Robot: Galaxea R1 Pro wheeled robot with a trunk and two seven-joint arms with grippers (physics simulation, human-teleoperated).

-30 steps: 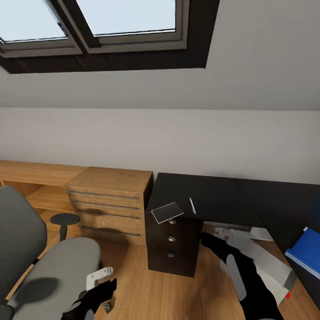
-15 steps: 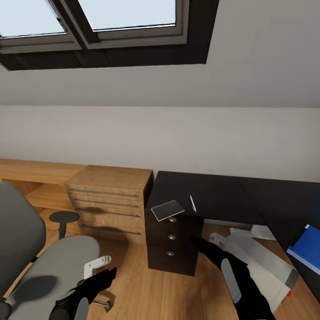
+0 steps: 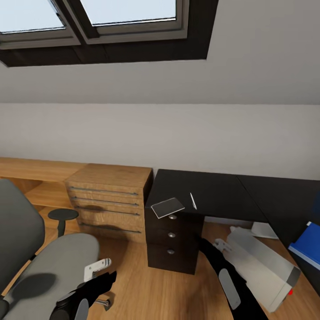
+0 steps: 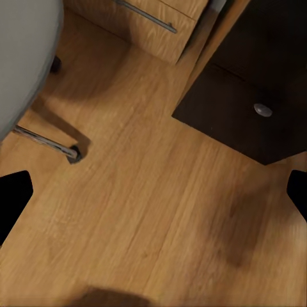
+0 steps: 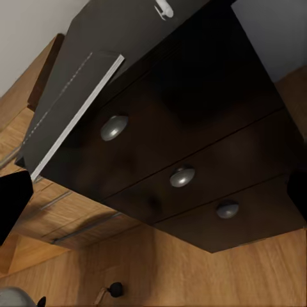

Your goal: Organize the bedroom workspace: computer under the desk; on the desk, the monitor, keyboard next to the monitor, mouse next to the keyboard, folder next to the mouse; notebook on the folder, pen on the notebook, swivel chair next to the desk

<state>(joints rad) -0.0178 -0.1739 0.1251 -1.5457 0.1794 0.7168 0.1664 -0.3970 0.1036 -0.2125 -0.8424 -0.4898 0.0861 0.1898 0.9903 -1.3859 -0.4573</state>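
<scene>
Black-covered notebook (image 3: 167, 207) lies at the near corner of the desk (image 3: 213, 195), overhanging its front edge; the pen (image 3: 193, 201) lies just beside it. Risk: a reach from below could knock the notebook off the edge. The right claw (image 5: 153, 192) is spread wide and empty, facing the closed drawers (image 5: 182, 176), whose contents are hidden. The left claw (image 4: 153, 192), also wide and empty, hangs over the wood floor (image 4: 147, 211) near the chair (image 3: 49, 262). The blue folder (image 3: 306, 244) and the tipped computer (image 3: 262, 266) lie at the right.

The notebook (image 5: 73, 109) overhangs the desk (image 5: 121, 29) edge above three drawer knobs (image 5: 182, 176).
</scene>
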